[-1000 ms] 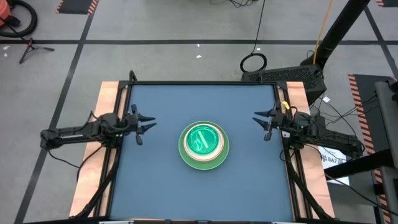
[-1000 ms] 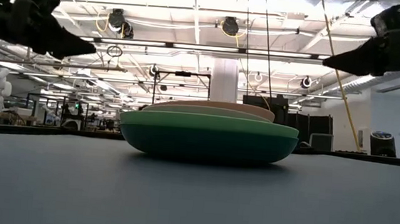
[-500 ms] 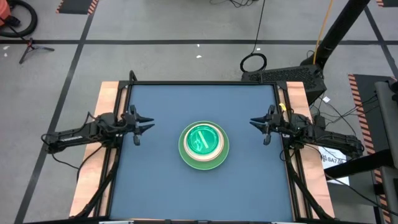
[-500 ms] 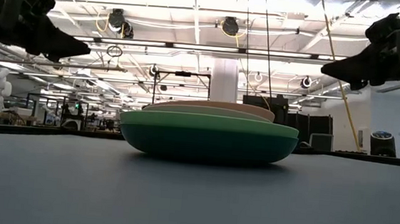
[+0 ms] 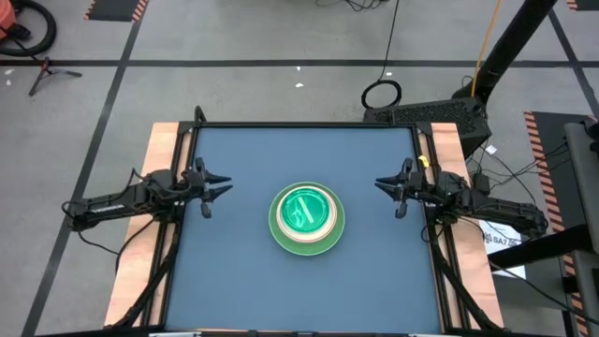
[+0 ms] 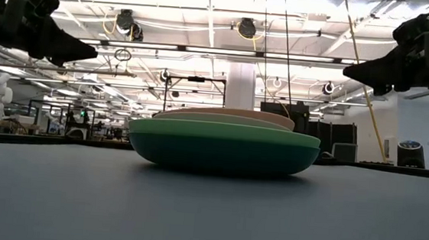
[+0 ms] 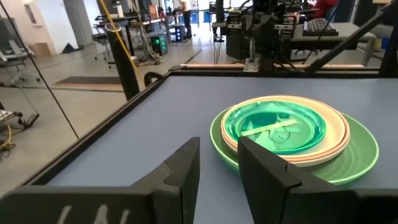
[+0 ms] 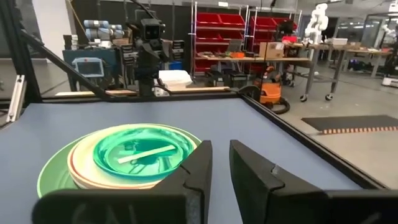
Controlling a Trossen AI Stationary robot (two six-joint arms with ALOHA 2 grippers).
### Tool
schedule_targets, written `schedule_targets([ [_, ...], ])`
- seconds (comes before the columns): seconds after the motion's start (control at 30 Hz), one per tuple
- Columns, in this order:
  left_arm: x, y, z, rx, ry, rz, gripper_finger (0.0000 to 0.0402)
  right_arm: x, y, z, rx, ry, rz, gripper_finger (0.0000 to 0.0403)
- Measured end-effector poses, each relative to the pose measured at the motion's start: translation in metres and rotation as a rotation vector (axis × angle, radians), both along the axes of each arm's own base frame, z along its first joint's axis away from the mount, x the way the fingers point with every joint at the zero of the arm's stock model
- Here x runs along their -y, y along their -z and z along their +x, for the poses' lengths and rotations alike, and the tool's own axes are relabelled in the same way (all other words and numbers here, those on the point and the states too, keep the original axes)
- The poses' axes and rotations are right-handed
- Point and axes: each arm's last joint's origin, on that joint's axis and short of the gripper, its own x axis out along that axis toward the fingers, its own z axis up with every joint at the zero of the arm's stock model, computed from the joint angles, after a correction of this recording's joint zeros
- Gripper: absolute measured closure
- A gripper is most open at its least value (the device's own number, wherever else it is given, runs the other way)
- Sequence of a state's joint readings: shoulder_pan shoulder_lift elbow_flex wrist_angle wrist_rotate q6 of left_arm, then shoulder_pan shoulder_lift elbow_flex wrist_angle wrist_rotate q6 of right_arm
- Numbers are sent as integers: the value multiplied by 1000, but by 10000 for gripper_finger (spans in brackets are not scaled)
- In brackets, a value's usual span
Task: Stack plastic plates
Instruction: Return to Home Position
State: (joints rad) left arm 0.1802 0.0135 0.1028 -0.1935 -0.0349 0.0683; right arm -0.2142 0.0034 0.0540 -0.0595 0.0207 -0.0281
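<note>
Green translucent plastic tops the one stack of round plastic plates (image 5: 306,219). It sits mid-way across the blue tabletop (image 5: 243,271), widest plate lowest, which I judge keeps it steady. My left gripper (image 5: 225,187) hangs at the left edge and my right gripper (image 5: 382,185) at the right. Both have fingers slightly parted, empty and well apart from the stack, since nothing seems left to gather.
</note>
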Motion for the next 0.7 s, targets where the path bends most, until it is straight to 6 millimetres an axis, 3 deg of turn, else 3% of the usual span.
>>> schedule_targets([
  [0.7,0,3,0,-23,-4,-26,286,0,-3,1,48,3,61,353],
])
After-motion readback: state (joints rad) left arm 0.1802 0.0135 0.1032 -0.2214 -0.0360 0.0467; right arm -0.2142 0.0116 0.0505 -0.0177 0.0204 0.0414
